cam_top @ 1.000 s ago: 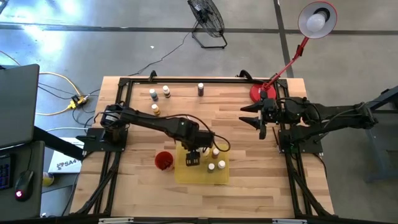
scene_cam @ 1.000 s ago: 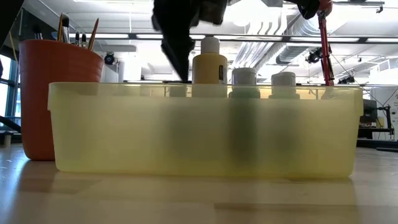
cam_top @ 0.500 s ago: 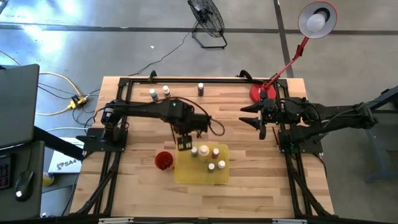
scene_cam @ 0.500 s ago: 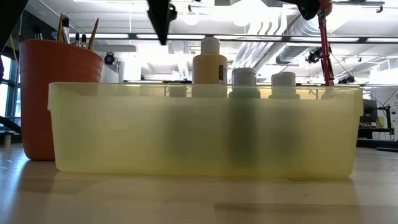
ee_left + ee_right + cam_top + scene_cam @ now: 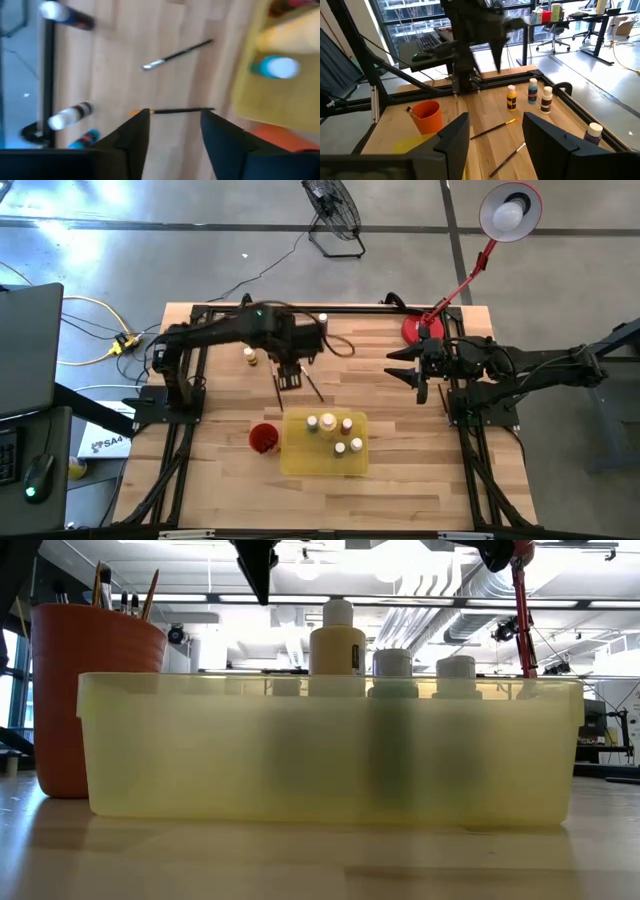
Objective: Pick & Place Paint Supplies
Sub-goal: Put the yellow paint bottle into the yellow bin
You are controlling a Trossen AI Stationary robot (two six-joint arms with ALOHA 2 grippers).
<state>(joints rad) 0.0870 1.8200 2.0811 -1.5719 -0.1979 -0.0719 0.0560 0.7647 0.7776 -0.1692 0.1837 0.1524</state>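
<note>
**Paint supplies: part sorted, left arm over the loose brushes**

Stowed. Yellow tray (image 5: 324, 462), near centre of the desk (image 5: 400, 395): five paint bottles (image 5: 329, 423) stand inside, pale caps up, the large yellowish one among them. Red cup (image 5: 263, 439), touching the tray's left side: brush handles show above its rim in the low view.

Outstanding. Two thin paintbrushes (image 5: 278, 391) lie flat on bare wood just beyond the tray. Bottles still out at the far edge: a small group (image 5: 250, 356) far left, mostly hidden under the arm, so their count is uncertain, perhaps three; one dark bottle (image 5: 323, 318) by the far rail. Judged roughly half done.

Left pincer (image 5: 291, 377): above the nearer brush, fingers apart and empty, the brush seen lying between them in its wrist view.

Right pincer (image 5: 418, 371): waiting at the right side near the red lamp base (image 5: 416, 330), fingers apart, nothing held.

Room. Open wood lies right of the brushes and around them. The black frame rail (image 5: 300, 308) runs close behind the far bottles, leaving little slack there. The tray wall stands near the brushes' near ends.
</note>
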